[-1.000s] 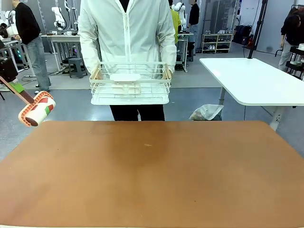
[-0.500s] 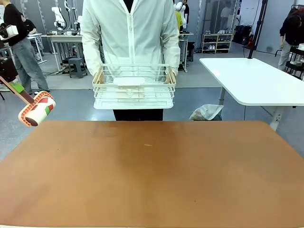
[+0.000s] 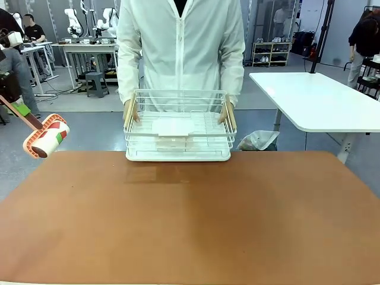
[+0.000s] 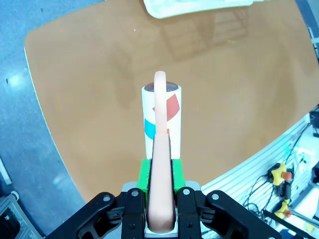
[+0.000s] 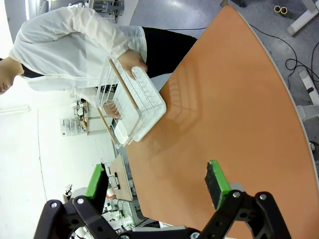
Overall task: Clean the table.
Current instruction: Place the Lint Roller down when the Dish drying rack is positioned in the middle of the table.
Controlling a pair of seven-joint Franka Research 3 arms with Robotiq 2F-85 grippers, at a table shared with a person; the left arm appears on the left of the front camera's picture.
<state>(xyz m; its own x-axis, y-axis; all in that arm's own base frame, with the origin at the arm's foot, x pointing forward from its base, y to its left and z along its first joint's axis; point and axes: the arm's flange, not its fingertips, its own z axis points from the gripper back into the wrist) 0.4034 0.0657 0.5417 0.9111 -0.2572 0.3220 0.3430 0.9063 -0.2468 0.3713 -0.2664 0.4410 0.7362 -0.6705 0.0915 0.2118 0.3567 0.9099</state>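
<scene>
The reddish-brown table (image 3: 190, 219) spreads wide across the front view and also lies below in the left wrist view (image 4: 234, 89) and the right wrist view (image 5: 219, 114). My left gripper (image 4: 160, 199) is shut on the peach handle of a lint roller (image 4: 161, 117), whose white drum with red and blue marks hangs over the table's left edge (image 3: 46, 138). My right gripper (image 5: 157, 181) is open above the table with nothing between its green pads. A person in a white jacket lowers a white wire basket (image 3: 178, 127) onto the table's far edge, also in view from the right wrist (image 5: 132, 102).
A smaller white-topped table (image 3: 323, 101) stands beyond the far right corner. A bag (image 3: 258, 141) lies on the floor behind the table. Cables and tools (image 4: 286, 174) lie by the table's near edge in the left wrist view.
The person has stepped closer and brought the wire basket down to the table's far edge. The lint roller and my left gripper have stayed in place.
</scene>
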